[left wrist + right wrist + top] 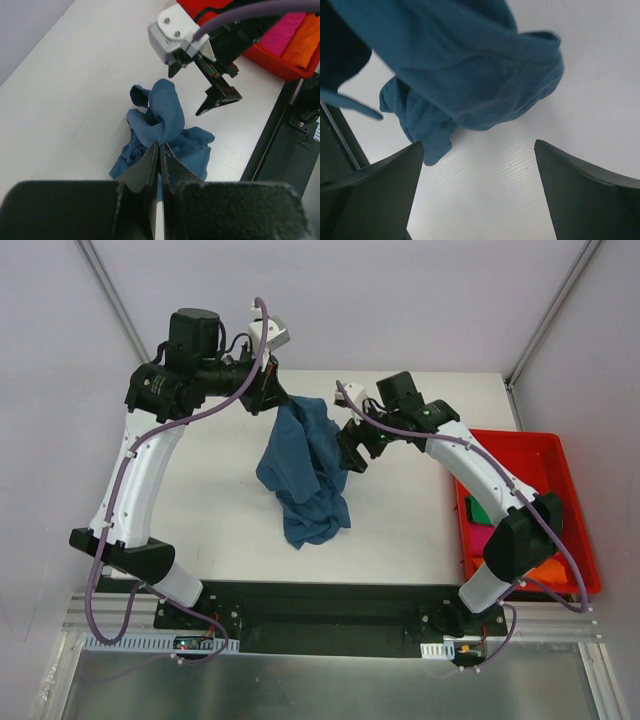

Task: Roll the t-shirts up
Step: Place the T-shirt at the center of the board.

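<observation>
A dark teal-blue t-shirt [303,470] hangs bunched from my left gripper [277,398], its lower part resting crumpled on the white table. In the left wrist view the left gripper [160,145] is shut on a pinch of the t-shirt [165,125]. My right gripper [352,455] is open and empty just right of the hanging cloth; in the right wrist view the t-shirt [460,65] fills the top and the open right gripper [479,145] stands over bare table. Green [478,510], magenta-pink [482,538] and orange [548,570] shirts lie in the bin.
A red plastic bin [570,530] stands at the table's right edge, partly under my right arm. The black mounting rail [320,615] runs along the near edge. Grey walls and frame posts enclose the back and sides.
</observation>
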